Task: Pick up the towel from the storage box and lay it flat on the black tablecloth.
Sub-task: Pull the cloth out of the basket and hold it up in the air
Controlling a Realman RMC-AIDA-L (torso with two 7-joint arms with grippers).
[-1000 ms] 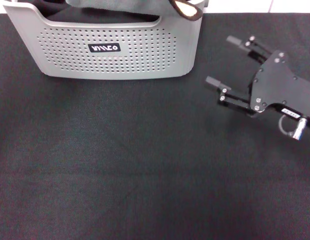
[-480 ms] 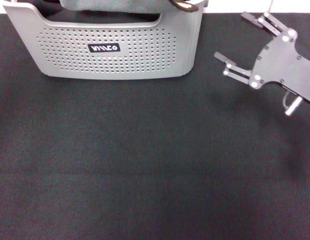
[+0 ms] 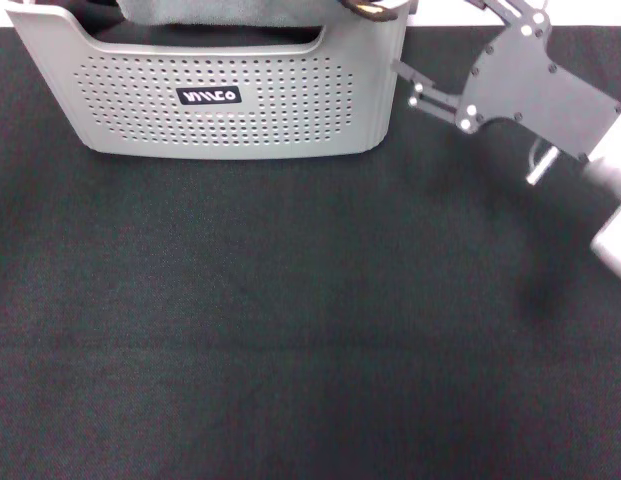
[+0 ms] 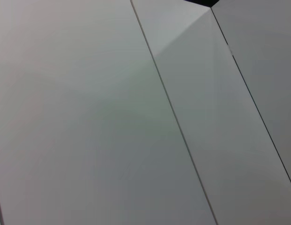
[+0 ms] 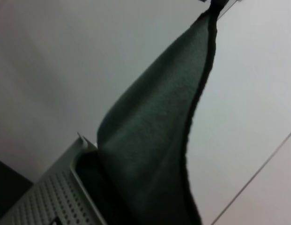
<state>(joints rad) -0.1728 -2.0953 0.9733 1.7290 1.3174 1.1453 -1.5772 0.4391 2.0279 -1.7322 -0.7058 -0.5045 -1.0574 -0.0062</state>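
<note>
**Jaws wide, up beside the storage box**

Jaws of the right gripper (image 3: 437, 40) spread wide, nothing between them. Now sits at the upper right of the head view, just beside the upper right corner of the storage box (image 3: 230, 130), with the nearer finger close to the box wall and the far one cut by the top edge. Has swung toward the box: a second ago at mid-right of the frame, well apart from the box; half a second ago higher in the frame, yet still further right than now.

Left gripper nowhere to be seen; only white panels (image 4: 89, 117) in the left wrist view.

Still in the box at the upper left of the head view: the towel (image 3: 220, 10), a grey strip along the top edge with a sliver of yellow reverse at the box's right corner. Less yellow showing than a second ago. In the right wrist view, rises from the box (image 5: 47, 197) as a tall teal sheet (image 5: 154, 154) with black edging, tapering to a point at the top of that frame; cannot tell what holds it up there.

Spread flat beneath it all: the black tablecloth (image 3: 290, 320), covering the table, unchanged.
</note>
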